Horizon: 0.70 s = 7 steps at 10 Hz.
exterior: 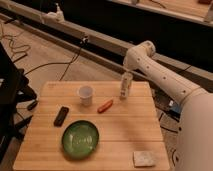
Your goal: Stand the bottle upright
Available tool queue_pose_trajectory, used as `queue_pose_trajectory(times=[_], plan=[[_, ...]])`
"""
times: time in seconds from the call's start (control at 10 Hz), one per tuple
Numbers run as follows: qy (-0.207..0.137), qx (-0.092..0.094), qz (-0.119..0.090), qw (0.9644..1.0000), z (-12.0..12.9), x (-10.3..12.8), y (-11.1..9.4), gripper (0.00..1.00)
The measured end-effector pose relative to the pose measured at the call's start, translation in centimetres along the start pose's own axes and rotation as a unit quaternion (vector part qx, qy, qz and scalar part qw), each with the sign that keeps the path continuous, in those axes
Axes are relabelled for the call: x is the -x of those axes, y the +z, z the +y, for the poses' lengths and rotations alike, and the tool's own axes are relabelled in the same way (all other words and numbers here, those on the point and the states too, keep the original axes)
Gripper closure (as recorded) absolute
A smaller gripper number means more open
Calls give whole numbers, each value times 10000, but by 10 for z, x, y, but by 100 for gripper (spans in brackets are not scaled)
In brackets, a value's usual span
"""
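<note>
My white gripper is held above the wooden table (127, 131), near its far right edge. My gripper (126, 79) hangs at a slant from the white arm (150, 62). An orange carrot-like piece (105, 105) lies on the table to the left of the gripper.
A white paper cup (86, 94) stands left of the orange piece. A black remote-like bar (61, 115) and a green bowl (80, 138) are at the front left. A pale square pad (144, 158) lies at the front right. Cables run across the floor on the left.
</note>
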Motion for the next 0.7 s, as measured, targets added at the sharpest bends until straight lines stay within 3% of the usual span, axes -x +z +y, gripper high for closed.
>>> queue_pose_trajectory(times=[0.3, 0.7], plan=[[66, -22, 188, 9998, -1, -5, 8, 100], [326, -204, 217, 9990, 2, 0, 17, 100]])
